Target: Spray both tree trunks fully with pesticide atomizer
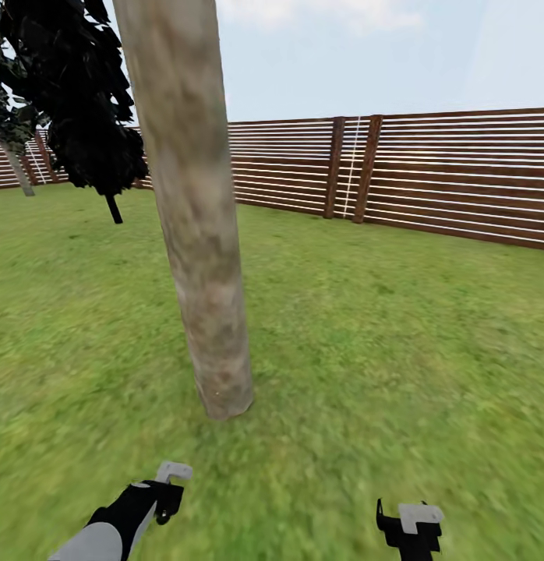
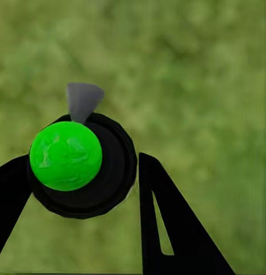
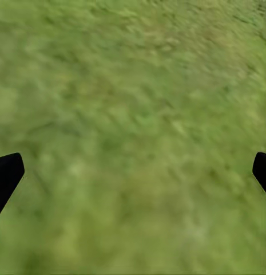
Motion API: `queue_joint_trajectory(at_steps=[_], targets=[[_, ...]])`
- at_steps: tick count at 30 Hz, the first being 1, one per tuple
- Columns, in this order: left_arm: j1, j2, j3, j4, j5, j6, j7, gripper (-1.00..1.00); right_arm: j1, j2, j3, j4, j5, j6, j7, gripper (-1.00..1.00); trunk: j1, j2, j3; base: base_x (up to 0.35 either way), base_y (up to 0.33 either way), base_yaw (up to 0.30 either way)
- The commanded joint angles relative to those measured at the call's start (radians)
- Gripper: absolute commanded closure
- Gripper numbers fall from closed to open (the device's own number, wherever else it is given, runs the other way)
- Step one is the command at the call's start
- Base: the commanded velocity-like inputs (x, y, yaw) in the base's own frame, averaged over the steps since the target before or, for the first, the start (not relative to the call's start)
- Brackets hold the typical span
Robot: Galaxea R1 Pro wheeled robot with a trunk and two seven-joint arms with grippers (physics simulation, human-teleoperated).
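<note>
Atomizer (image 2: pixel 81 166) green-capped between left end effector (image 2: pixel 81 189) fingers.

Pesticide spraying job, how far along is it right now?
Done: the atomizer is off the grass, held between the left hand fingers. In hand: the robot faces the nearest tree trunk. Left: no mist or coating shows on it; the right hand is open.

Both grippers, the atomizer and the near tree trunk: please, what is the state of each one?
Left gripper: shut on the atomizer.
Atomizer: held, grey nozzle outward.
Right gripper: open, empty, over grass.
Tree trunk: standing, slightly leaning, no white specks visible.
</note>
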Motion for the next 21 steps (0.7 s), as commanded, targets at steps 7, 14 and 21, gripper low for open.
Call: queue_joint_trajectory(at_steps=[7,14,21], targets=[[-0.019,-0.002,0.005,-0.003,0.002,0.107,-0.008,1.00,0.000,-0.003,-0.001,-0.001,0.000,0.000,-0.001,-1.00,0.000,0.000,0.000,0.049,-0.004,-0.103],[-0.111,-0.029,0.006,-0.013,0.012,0.171,-0.008,1.00,0.000,-0.005,-0.002,-0.001,0.001,0.000,-0.001,-1.00,0.000,0.000,0.000,0.000,0.000,-0.002],[-0.123,-0.054,-0.003,-0.036,0.018,0.175,-0.010,1.00,0.000,-0.005,-0.002,-0.001,0.001,0.000,-0.001,-1.00,0.000,0.000,0.000,0.000,0.000,-0.059]])
